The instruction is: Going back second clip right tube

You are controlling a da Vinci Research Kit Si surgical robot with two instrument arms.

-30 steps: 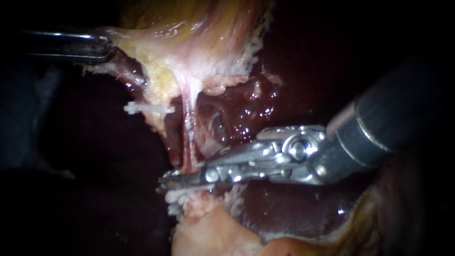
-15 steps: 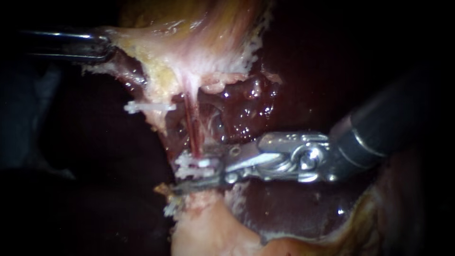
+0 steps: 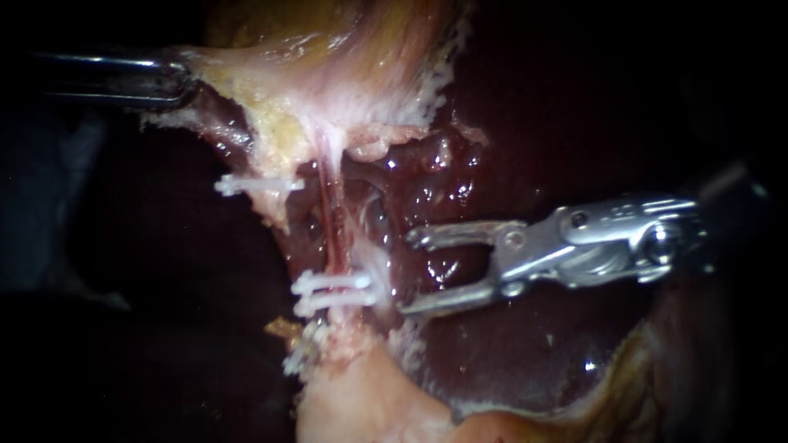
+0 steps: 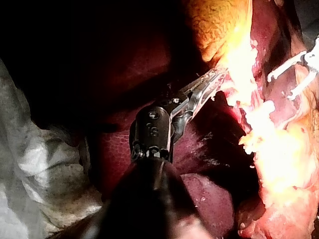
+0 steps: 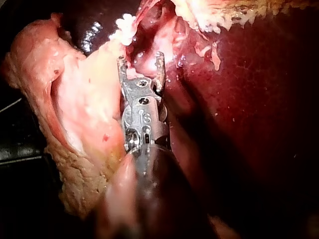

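Right jaws: silver right instrument [image 3: 408,274], gaping, empty
Ahead: white plastic clip [image 3: 332,291] on thin reddish tube [image 3: 328,221]
Left jaws: dark left instrument [image 3: 182,82] gripping pale yellowish tissue [image 3: 271,90]

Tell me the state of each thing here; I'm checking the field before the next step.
Left tool: jaws shut on pale tissue.
Right tool: jaws open, empty, beside the tube.
Tube: whole, uncut.
Lower clips: closed across the tube, side by side.
Upper clip: closed on tissue.
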